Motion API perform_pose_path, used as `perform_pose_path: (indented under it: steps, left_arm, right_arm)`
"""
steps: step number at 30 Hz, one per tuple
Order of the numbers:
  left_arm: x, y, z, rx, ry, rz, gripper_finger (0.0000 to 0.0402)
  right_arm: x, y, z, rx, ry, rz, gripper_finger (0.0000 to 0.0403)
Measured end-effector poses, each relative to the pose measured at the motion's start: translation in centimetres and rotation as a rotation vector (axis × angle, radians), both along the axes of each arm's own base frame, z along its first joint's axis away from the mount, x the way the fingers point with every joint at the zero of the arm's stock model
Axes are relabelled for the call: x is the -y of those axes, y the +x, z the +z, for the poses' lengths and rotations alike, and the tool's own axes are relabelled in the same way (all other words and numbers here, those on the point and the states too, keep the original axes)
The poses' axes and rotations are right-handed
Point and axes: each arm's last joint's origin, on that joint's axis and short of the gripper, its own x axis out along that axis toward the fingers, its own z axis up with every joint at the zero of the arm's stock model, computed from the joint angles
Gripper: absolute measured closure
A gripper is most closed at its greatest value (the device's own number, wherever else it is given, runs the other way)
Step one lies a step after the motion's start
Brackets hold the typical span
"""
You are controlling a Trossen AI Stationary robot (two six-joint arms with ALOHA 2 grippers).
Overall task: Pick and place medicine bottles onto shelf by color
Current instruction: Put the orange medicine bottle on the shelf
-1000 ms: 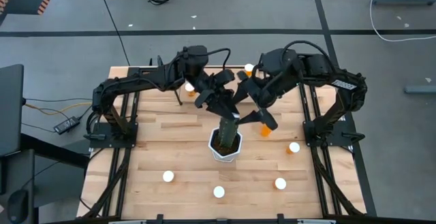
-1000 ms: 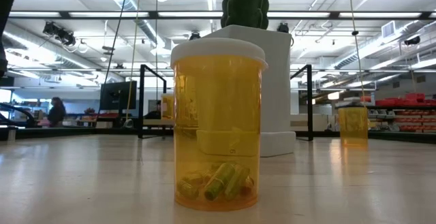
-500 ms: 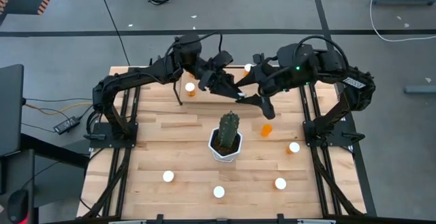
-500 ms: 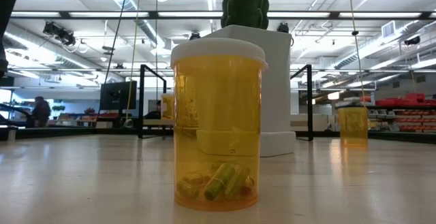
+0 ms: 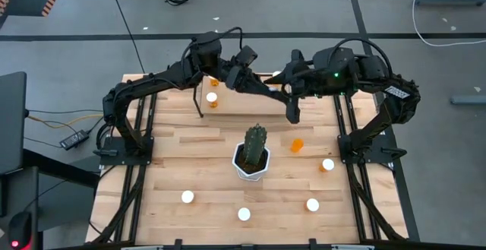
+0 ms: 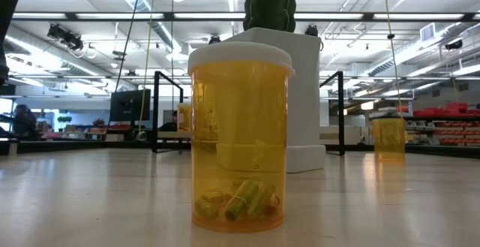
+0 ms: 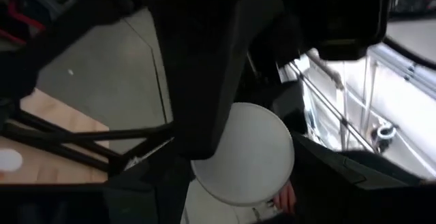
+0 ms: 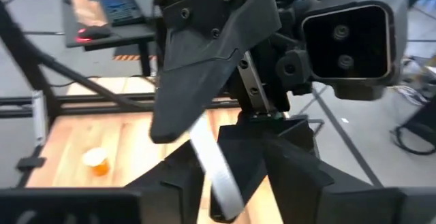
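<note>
Vs 1 s ago: both arms have pulled up and back from over the cactus (image 5: 256, 145) to the far tabletop (image 5: 175, 159) edge, above the shelf (image 5: 243, 104). Left claw (image 5: 244, 77) and right claw (image 5: 282, 89) now meet nose to nose there; cactus top is uncovered again.

Left claw: clenched on a medicine bottle; in left wrist view its white cap (image 7: 245, 154) sits between the dark fingers. Right claw: fingers sit around the same cap edge-on in right wrist view (image 8: 216, 166), but can't tell if gripping or loose — view cluttered.

Other medicine bottles unchanged: two on shelf at left end (image 5: 212, 99), one orange lying right of cactus (image 5: 296, 145), white-capped ones at right (image 5: 327, 165), front right (image 5: 312, 204), front mid (image 5: 244, 214), front left (image 5: 187, 197). Low view: one bottle (image 6: 240, 136) fills centre, small pills inside; white pot (image 6: 304, 97) behind it blocks a small part of the rear; another bottle (image 6: 388, 134) far right.
</note>
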Motion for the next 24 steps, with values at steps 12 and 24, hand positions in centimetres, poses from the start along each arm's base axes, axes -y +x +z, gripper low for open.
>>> perform_pose_path:
  steps: [12, 24]
  left_arm:
    - [-1.3, -0.1, 0.1, -0.002, -0.036, 0.137, 0.0184]
    - [-2.3, -0.2, 0.5, 0.058, -0.045, 0.338, 0.0196]
  right_arm:
    - [0.4, -0.1, 0.0, 0.009, -0.023, -0.146, 0.0367]
    - [0.8, -0.4, 0.4, 0.035, -0.083, -0.287, 0.0388]
